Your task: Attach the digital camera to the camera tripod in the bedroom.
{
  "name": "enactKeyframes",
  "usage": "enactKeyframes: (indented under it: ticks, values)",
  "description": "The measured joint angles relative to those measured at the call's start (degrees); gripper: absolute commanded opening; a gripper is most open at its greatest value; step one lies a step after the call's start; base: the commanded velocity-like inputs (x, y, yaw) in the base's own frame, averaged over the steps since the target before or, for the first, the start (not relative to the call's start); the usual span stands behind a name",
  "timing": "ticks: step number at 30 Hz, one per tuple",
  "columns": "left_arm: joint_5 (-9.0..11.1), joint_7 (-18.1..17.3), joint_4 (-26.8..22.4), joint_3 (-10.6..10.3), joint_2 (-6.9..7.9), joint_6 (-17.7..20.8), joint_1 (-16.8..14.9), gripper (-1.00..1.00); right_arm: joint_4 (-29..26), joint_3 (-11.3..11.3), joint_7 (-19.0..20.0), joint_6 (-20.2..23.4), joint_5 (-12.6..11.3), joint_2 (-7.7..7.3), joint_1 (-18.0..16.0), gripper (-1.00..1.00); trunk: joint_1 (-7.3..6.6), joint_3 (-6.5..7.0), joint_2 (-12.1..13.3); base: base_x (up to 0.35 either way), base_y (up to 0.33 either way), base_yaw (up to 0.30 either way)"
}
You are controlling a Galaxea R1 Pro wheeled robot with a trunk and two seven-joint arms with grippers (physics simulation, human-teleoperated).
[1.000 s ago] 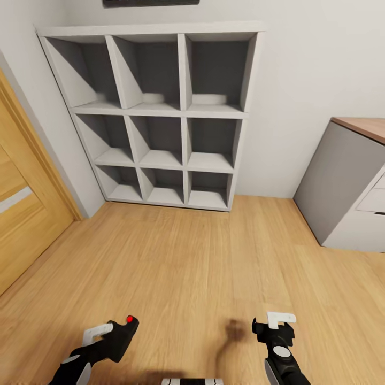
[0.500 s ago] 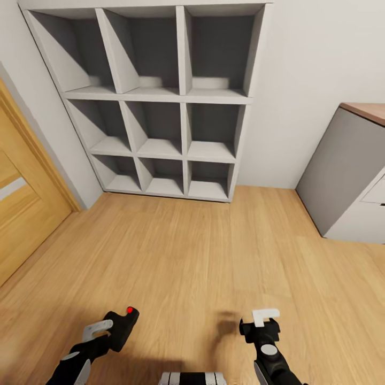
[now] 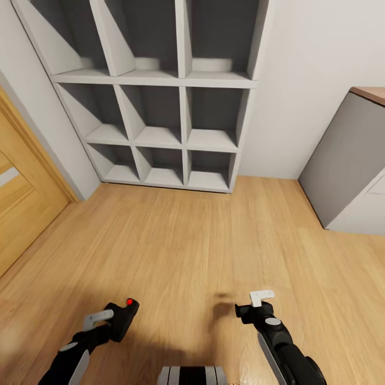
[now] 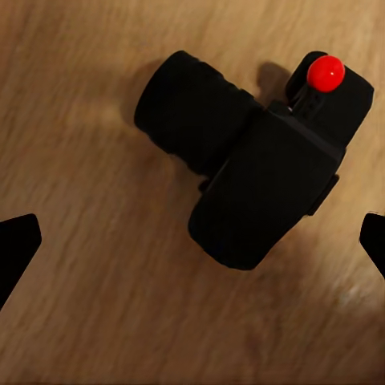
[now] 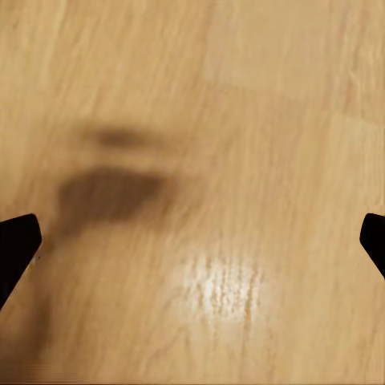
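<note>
The digital camera [image 3: 124, 318], black with a red button on top, lies by my open left gripper [image 3: 115, 321], low in the head view and on the wood floor. In the left wrist view the digital camera [image 4: 257, 184] lies beyond the two dark fingertips [image 4: 18, 245], its shadow on the boards beside it. My right gripper [image 3: 255, 302] is held over bare floor with nothing in it, and its fingertips [image 5: 16, 241] stand wide apart. The camera tripod and the bed are out of view.
A grey cube shelf unit [image 3: 182, 107] with bare compartments stands against the white wall ahead. A wooden door [image 3: 21, 214] is at the left, and a grey cabinet with a wood top [image 3: 347, 160] at the right. Light wood floor [image 3: 203, 240] lies between.
The whole picture has shifted: the shelf unit now looks nearer and sits higher in the frame, so the view has moved. The camera stays on the floor by my left gripper, and my right arm has moved.
</note>
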Motion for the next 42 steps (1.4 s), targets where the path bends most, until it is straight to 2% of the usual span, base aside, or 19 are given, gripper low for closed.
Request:
enactKeyframes:
  ticks: [6,12,23,29,35,42]
  values:
    - [0.00,-0.05,-0.13,-0.10,-0.10,-0.02,0.00,1.00,-3.35,-1.05,3.82,2.22,-0.02,-0.24,-0.10,1.00,0.15,-1.33,-0.08,0.000,0.000,0.000]
    - [0.00,-0.06,-0.16,-0.13,-0.17,-0.04,0.00,1.00,-8.80,-1.55,4.56,5.55,-0.07,-0.77,-0.11,1.00,0.31,-2.66,-0.16,0.000,0.000,0.000]
    - [0.00,-0.06,-0.16,-0.13,-0.26,-0.18,0.00,1.00,-15.38,-1.86,4.84,11.64,-0.20,-2.18,-0.11,1.00,0.59,-5.10,-0.31,0.000,0.000,0.000]
    - [0.00,-0.06,-0.16,-0.13,-0.26,-0.39,0.00,1.00,-16.44,-1.96,4.90,12.52,-0.25,-2.29,-0.11,1.00,0.75,-6.43,-0.39,0.000,0.000,0.000]
    - [0.00,-0.06,-0.23,-0.13,-0.24,-0.52,0.00,1.00,-17.85,-2.33,4.87,16.51,-0.21,-2.32,-0.11,1.00,0.90,-7.76,-0.47,0.000,0.000,0.000]
    - [0.00,-0.06,-0.25,-0.13,-0.24,-0.62,0.00,1.00,-18.75,-5.11,4.84,19.49,-0.19,-2.33,-0.12,1.00,1.08,-9.31,-0.56,0.000,0.000,0.000]
